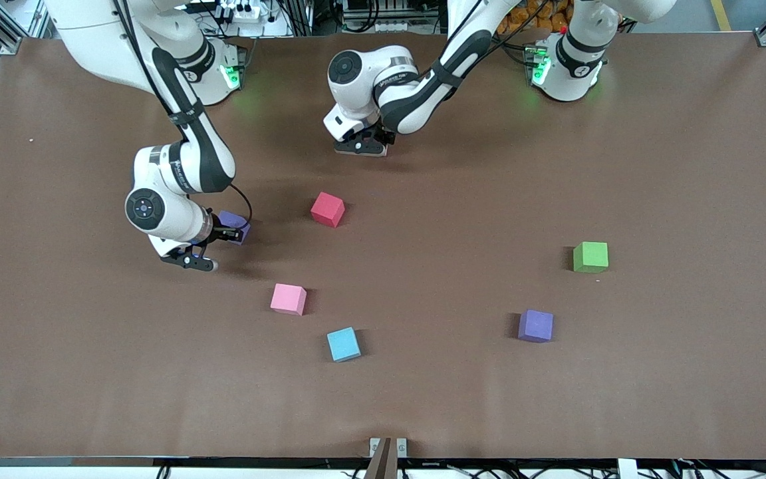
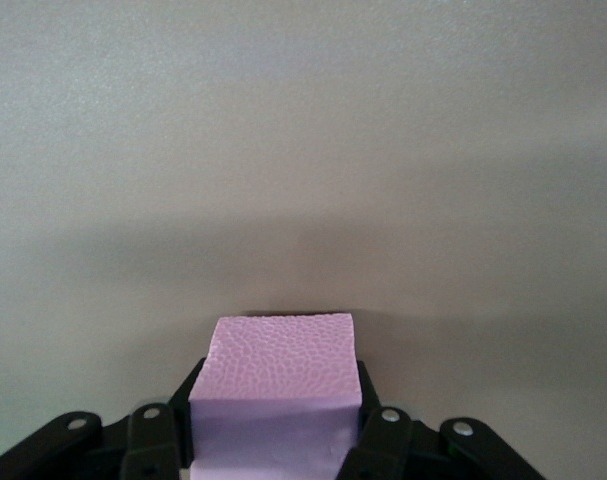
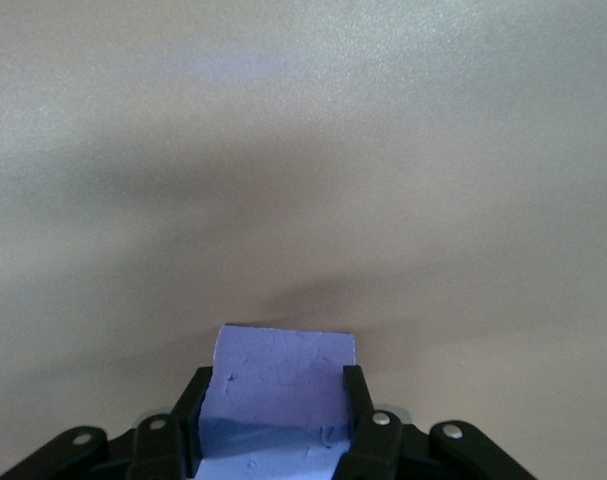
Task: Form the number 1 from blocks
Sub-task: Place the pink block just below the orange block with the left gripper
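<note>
Nearest the camera sits the light blue cube (image 1: 344, 344), not needed. Both my hands grip blocks for the numeral: right hand (image 1: 223, 234) pinches a purple block (image 1: 235, 225), left hand (image 1: 362, 142) pinches a pinkish block (image 2: 280, 372) low over the desk (image 1: 655, 386).

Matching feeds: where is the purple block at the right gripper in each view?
Front view: purple block beside the right gripper, toward the right arm's end.
Right wrist view: between its fingers.
Left wrist view: absent; the left gripper holds a lilac block.
Shared landmark: right gripper.
</note>
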`<state>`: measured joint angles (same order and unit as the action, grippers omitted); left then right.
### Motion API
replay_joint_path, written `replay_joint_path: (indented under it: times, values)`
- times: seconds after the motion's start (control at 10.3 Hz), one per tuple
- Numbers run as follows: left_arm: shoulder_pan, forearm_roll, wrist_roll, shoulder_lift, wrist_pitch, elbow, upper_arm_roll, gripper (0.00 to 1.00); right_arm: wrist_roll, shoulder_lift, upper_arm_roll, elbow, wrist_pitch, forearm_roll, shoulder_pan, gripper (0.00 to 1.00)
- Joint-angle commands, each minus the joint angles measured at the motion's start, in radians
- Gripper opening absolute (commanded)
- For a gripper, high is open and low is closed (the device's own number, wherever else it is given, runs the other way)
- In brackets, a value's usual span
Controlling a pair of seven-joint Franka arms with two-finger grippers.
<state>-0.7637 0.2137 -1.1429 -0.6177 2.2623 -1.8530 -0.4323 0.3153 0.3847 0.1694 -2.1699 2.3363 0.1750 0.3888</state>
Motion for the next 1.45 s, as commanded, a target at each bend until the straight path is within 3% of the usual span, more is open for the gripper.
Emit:
replay_joint_path:
  times: [0.0, 0.97, 1.07, 1.16, 1.36]
  values:
    - [0.029, 0.027, -0.046, 0.035, 0.054, -0.066, -0.029, 0.0, 0.005, -0.029, 0.001, -0.03, 0.018, 0.018, 0.005, 0.56]
    - [0.038, 0.029, -0.083, 0.061, 0.14, -0.144, -0.049, 0.0, 0.015, -0.162, 0.019, -0.036, -0.032, 0.021, 0.08, 0.56]
    - [0.047, 0.027, -0.083, 0.059, 0.14, -0.144, -0.049, 0.35, 0.034, -0.17, 0.021, -0.041, -0.032, 0.021, 0.097, 0.56]
    - [0.049, 0.027, -0.086, 0.056, 0.14, -0.143, -0.049, 0.99, 0.041, -0.171, 0.022, -0.041, -0.032, 0.021, 0.107, 0.56]
    - [0.05, 0.027, -0.124, 0.061, 0.14, -0.135, -0.049, 1.0, 0.041, -0.175, 0.022, -0.044, -0.032, 0.021, 0.114, 0.56]
